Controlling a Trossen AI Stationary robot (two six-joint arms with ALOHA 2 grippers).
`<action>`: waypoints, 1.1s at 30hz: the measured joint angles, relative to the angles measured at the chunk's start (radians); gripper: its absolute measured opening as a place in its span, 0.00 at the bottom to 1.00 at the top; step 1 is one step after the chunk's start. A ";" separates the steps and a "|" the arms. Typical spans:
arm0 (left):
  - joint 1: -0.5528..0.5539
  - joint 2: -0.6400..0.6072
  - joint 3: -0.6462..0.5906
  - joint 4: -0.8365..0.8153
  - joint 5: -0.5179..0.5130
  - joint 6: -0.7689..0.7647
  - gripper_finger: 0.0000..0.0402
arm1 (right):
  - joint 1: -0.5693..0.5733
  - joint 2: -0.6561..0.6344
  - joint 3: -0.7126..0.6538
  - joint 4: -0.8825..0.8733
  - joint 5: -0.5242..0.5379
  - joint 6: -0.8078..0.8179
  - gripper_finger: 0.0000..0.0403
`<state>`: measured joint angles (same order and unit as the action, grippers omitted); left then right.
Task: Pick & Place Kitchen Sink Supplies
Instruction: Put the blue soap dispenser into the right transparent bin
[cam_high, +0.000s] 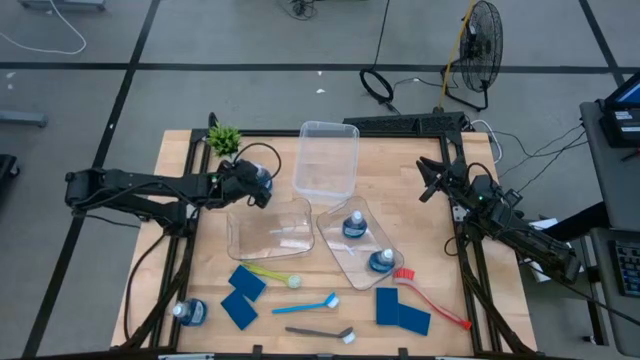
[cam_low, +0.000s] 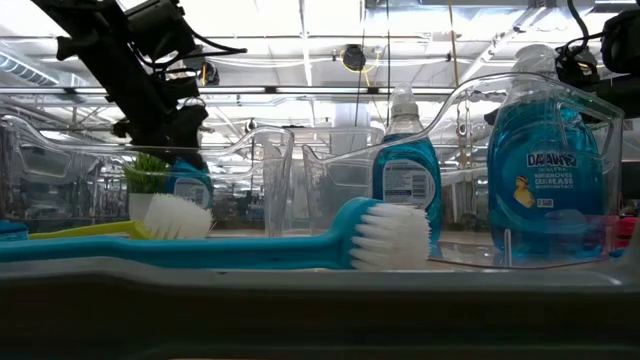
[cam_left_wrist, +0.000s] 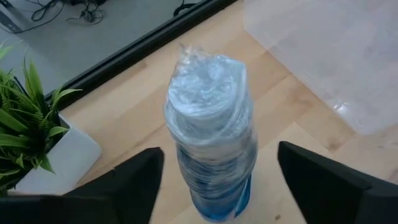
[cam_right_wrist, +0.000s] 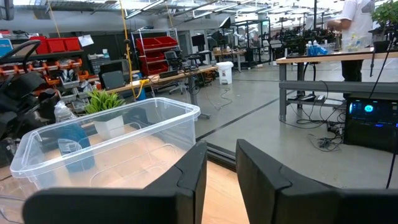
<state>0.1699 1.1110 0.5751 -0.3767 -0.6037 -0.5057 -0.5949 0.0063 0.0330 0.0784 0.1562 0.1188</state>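
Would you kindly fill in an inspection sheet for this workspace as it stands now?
Surface: wooden table, black frame.
Job's things: two bottles in the right bin; one bottle between the left gripper's fingers; one near the front left; four sponges and four brushes lie in front.
Clutter: potted plant; empty bins.
Grippers: left gripper open around a bottle; right gripper nearly closed, empty.
Cables: on the floor behind.
Surroundings: fan; a person at a far bench.
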 joint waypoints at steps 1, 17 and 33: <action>0.000 0.000 0.000 0.000 0.000 0.000 0.70 | 0.000 0.000 0.000 0.000 0.000 0.000 0.18; -0.013 0.000 0.002 0.016 -0.046 0.021 0.35 | 0.000 0.000 0.000 0.000 0.000 0.000 0.18; -0.109 -0.001 0.179 -0.002 -0.053 0.196 0.04 | 0.000 0.000 0.000 0.000 0.000 0.000 0.18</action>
<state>0.0611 1.1103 0.7538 -0.3783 -0.6568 -0.3101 -0.5949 0.0063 0.0328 0.0784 0.1562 0.1188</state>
